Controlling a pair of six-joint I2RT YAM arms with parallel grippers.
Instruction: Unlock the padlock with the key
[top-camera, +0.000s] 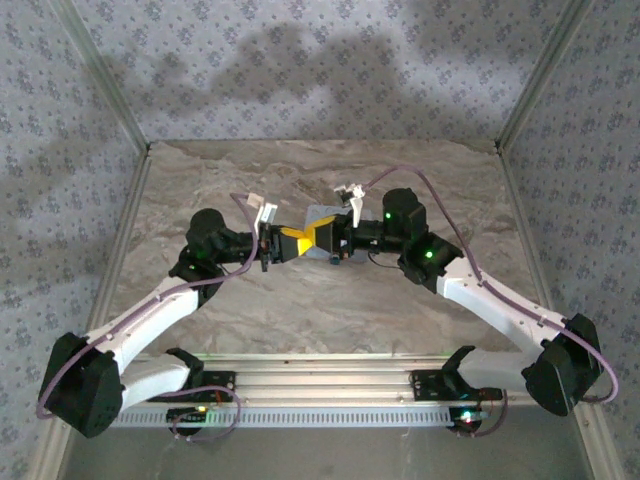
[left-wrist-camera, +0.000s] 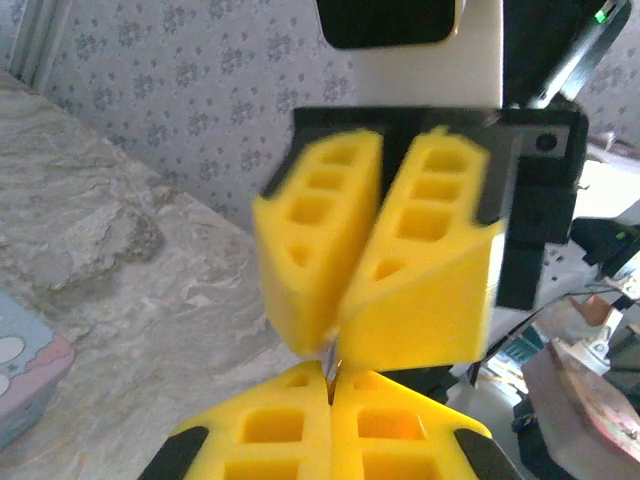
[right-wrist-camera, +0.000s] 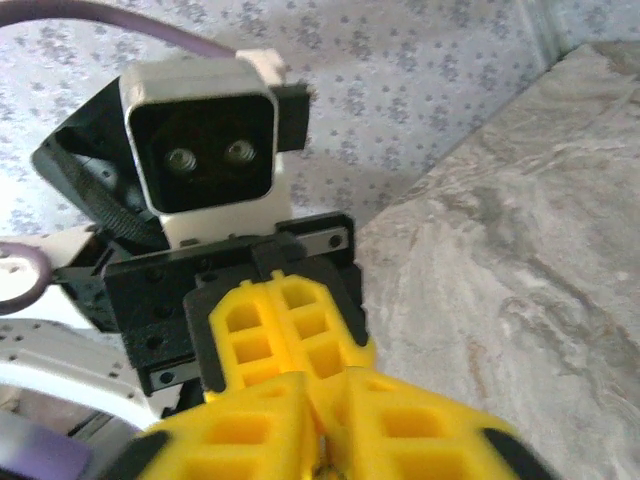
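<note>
Left gripper (left-wrist-camera: 330, 392) clamped fully shut. Right gripper (left-wrist-camera: 337, 338) sits tip to tip against it, jaws narrow and blurred; we cannot tell if it grips anything. Where the tips meet, a metal sliver (left-wrist-camera: 331, 366) pokes out. We cannot tell whether that is key or padlock, and the rest is hidden inside the pinch. We judge this a handover from the right gripper to the left. Next needs the right gripper to let go, other side held steady. Tin (left-wrist-camera: 25, 372) lies lower, off to one side, on the table (left-wrist-camera: 120, 250).

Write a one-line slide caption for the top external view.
Left gripper and right gripper meet fingertip to fingertip above the table, by a grey-blue tin.
</note>
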